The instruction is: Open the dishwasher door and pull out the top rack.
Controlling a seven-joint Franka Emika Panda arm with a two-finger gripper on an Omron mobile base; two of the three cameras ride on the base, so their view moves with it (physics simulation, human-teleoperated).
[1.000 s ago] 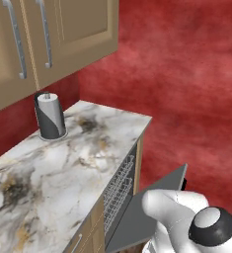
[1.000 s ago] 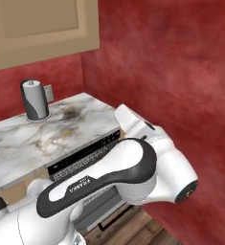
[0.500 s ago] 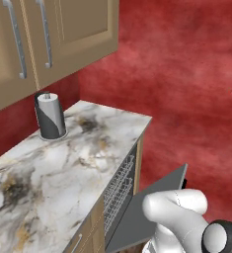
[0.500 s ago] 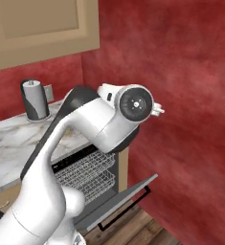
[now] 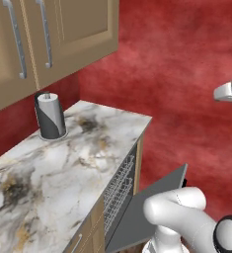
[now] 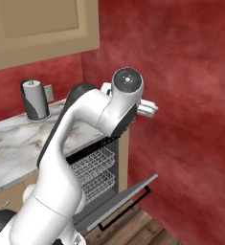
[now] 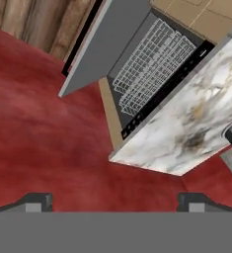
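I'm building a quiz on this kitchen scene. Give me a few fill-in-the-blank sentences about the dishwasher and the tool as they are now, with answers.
1. The dishwasher door hangs ____, folded down toward the floor.
2. The top rack sits ____ the dishwasher cavity.
3. The tool is raised high, its jaws ____ and gripping nothing.
4. The paper towel roll stands on the ____.

Answers: open; inside; open; counter

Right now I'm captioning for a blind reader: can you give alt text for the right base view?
The dishwasher door hangs open, wire racks inside, under a marble counter. The white arm rises high against the red wall.
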